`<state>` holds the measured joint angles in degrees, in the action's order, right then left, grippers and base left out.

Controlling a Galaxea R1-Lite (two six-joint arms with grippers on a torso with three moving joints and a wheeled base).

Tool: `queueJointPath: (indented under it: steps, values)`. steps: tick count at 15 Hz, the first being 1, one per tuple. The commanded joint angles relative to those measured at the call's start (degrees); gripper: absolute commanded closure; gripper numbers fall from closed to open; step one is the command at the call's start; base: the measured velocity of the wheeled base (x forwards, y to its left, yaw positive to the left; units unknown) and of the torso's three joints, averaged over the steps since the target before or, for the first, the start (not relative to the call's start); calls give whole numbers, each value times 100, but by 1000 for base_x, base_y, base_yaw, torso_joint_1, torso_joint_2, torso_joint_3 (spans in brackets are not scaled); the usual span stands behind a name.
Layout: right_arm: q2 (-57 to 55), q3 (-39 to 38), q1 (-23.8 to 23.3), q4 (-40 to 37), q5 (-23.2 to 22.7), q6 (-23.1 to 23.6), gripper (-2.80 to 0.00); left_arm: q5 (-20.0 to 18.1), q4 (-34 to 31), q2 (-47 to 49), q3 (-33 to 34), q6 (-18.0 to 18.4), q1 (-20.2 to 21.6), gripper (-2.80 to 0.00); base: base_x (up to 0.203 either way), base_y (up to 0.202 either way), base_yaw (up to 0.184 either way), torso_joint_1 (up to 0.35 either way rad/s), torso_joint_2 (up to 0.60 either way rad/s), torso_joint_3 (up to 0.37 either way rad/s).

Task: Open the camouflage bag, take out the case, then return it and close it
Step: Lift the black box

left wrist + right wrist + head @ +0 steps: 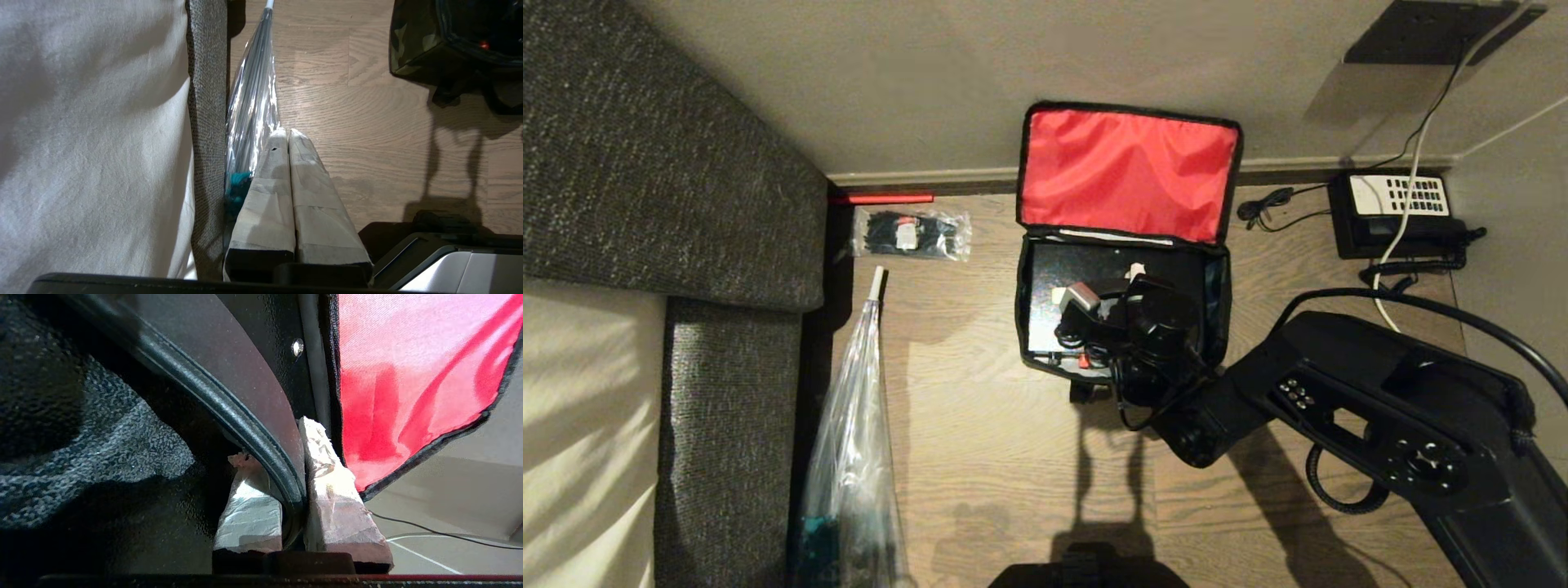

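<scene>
Now, bag: the camouflage bag [1217,302] lies open on the wooden floor [980,425] near the far wall, its red-lined lid [1127,173] thrown back against the skirting.
Case: the case [1062,273] lies flat inside the bag, filling it; a small red knob [1084,360] shows at its near long side.
Right gripper: the right gripper [292,469] reaches down into the bag over the case's far part, close to the lid hinge.
Right fingers: the taped fingers [327,490] are clamped on a broad, curved dark strap [229,406] that runs between them, one finger on each side; in the right wrist view the strap looks like the case's handle, though it could be the bag's own, and I cannot tell which.
Relation: the black surface of the case lies on one side of the fingers, the red lining on the other.
Left gripper: the left gripper [289,141] hangs parked low beside the sofa [206,122], fingers pressed together on nothing.
Nearby: a clear plastic sleeve [858,425] lies along the sofa's edge; a small clear packet of black ties [911,233] sits near the far wall, well apart from the bag; a black telephone [1396,214] stands in the far right corner.
</scene>
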<state>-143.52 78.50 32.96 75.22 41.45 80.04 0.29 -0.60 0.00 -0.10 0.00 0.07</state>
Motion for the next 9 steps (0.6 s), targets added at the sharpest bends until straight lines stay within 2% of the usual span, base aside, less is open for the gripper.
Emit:
queueJointPath:
  steps: [1, 5, 9]
  values:
    - [246, -88, 2, 66, 267, -8, 0, 2, -2, 0, 1, 3, 1, 0, 0, 0, 0, 0, 0, 0]
    - [830, -352, 181, 167, 715, -217, 0, -3, -2, 0, 1, 0, 1, 0, 0, 0, 0, 0, 0, 0]
    - [1371, -623, 440, 179, 777, -184, 0, -3, -2, -9, 1, 0, 1, 0, 0, 0, 0, 0, 0, 0]
